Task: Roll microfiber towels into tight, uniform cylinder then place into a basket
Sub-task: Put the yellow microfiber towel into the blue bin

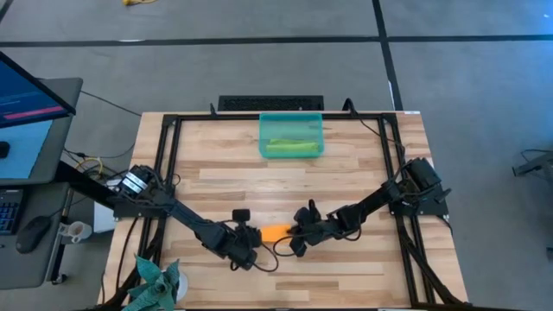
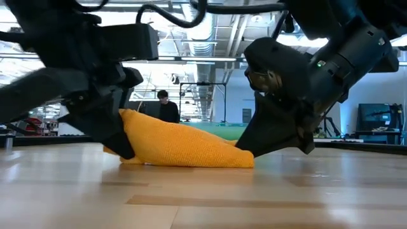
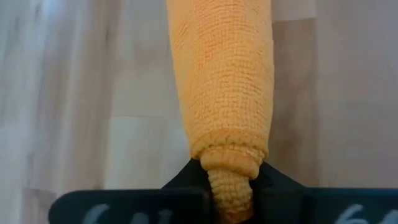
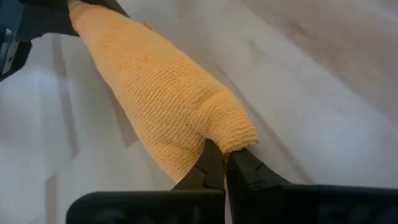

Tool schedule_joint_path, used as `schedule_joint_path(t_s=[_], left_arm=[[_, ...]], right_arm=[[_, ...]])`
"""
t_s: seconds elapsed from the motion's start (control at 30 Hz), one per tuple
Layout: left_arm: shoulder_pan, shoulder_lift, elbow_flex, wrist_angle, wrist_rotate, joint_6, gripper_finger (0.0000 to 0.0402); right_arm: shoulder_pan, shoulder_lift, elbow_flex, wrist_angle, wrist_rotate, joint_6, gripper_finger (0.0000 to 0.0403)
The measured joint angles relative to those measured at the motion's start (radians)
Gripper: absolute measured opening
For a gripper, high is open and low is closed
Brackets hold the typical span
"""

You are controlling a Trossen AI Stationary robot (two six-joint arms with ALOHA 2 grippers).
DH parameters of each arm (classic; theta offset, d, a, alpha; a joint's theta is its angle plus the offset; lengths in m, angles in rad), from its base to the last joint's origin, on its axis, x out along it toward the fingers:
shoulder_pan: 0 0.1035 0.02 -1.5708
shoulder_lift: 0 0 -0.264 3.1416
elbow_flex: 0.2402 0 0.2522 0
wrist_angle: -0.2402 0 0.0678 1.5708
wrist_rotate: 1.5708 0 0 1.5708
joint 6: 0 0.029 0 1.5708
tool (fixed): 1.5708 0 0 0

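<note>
While both grippers, left (image 1: 252,235) and right (image 1: 294,233), are pinching the rolled orange microfiber towel's (image 1: 275,231) ends shut, uneven lifting is risking unrolling.

tabletop (image 1: 346,177): pale wood planks, framed by black rails | spiky teal plant (image 1: 154,283): seen at front-left corner | monitor (image 1: 22,112), mouse (image 1: 34,231): placed left of tabletop | person (image 2: 167,107): seen in background

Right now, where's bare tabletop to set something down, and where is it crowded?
Free: the wood between the basket and the arms, and both far corners beside the basket. Crowded: the near middle, where left pincer and right pincer pinch the rolled orange towel; the plant fills the near-left corner.
</note>
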Motion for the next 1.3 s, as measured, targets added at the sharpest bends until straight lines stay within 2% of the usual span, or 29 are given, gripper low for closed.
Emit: schedule_joint_path(t_s=[0.17,0.33,0.73,0.97,1.03,1.13,1.3], left_arm=[[0.043,-0.004,0.0,-0.011,-0.006,0.054,0.0011],[0.081,-0.004,0.0,-0.012,-0.032,0.118,0.0008],[0.2,-0.07,-0.001,-0.012,-0.182,0.272,0.0007],[0.298,-0.088,-0.001,0.05,-0.178,0.404,0.001],[0.332,-0.093,-0.001,0.09,-0.147,0.442,0.001],[0.381,-0.101,-0.001,0.155,-0.104,0.503,0.0011],[0.465,-0.131,-0.001,0.23,-0.099,0.604,0.0011]], right_arm=[[-0.013,-0.02,-0.001,-0.019,0.048,-0.062,0.001],[-0.038,-0.086,-0.004,-0.116,0.092,-0.13,0.001],[-0.131,-0.22,-0.003,-0.256,0.142,-0.263,0.001],[-0.213,-0.321,-0.001,-0.308,0.156,-0.425,0.001],[-0.24,-0.343,-0.001,-0.316,0.155,-0.464,0.001],[-0.281,-0.364,0.0,-0.338,0.154,-0.515,0.001],[-0.345,-0.378,0.0,-0.341,0.147,-0.583,0.001]])
